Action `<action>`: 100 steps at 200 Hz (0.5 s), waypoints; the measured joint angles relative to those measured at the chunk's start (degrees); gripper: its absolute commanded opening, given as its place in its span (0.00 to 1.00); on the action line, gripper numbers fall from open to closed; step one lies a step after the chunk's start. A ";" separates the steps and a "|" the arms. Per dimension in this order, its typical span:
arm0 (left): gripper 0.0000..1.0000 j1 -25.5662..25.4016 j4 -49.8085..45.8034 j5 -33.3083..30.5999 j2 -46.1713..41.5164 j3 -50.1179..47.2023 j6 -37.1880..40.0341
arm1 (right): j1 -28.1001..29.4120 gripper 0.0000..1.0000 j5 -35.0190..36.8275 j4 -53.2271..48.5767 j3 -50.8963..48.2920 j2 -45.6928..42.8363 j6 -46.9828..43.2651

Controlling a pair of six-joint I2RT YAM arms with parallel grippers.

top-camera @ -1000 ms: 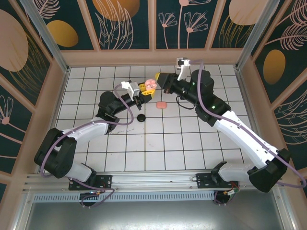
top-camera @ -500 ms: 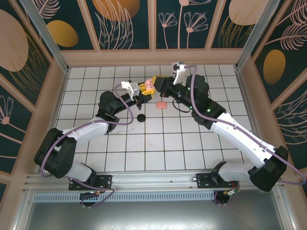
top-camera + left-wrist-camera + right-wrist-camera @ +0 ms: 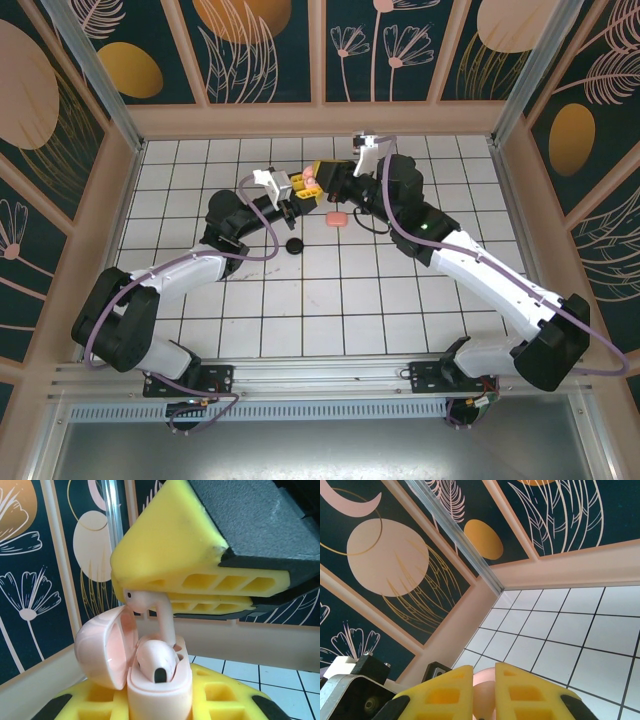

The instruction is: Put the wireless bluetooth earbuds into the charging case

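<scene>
Left wrist view: the left gripper (image 3: 159, 711) is clamped on the base of a pink charging case (image 3: 160, 692), whose lid (image 3: 102, 650) is swung open to the left.
Right arm: the right gripper (image 3: 135, 592) is closed on a pink earbud (image 3: 150, 604), pinching its head between yellow pads (image 3: 200, 565). The stem points down with its tip at the free socket's mouth; whether it is touching or just inside, I cannot tell.
Case contents: a seated earbud (image 3: 155, 662) lies in the near socket.
Place: both grippers meet in the air above the far middle of the tiled worktop (image 3: 400, 300), close to its far edge.
On the tiles: a second pink case (image 3: 337, 219) and a small black round thing (image 3: 293, 246), probably another case, lie nearer the middle.
Risk: a stem off-line with the socket would jam on the rim or nudge the seated earbud. Smooth plastic may twist in soft pads. A hard push could tip the case in its grip.
Materials: the case and earbuds are glossy, rounded hard plastic. The pads are matte yellow foam with open cells. The worktop is white square tiles with dark joints.
</scene>
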 measured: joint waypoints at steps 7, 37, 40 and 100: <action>0.00 0.00 -0.02 0.00 0.00 0.00 0.00 | 0.00 0.14 0.00 -0.02 0.00 0.00 0.00; 0.00 0.00 -0.46 0.00 0.00 0.00 0.00 | 0.00 0.14 0.24 0.83 -0.83 -0.02 -0.02; 0.00 0.00 -0.55 0.02 0.00 0.00 0.00 | 0.00 0.14 0.26 0.90 -0.96 -0.02 -0.02; 0.00 -0.22 -2.27 0.72 0.57 0.04 0.00 | 0.07 0.13 1.77 2.19 -4.20 -1.42 -1.11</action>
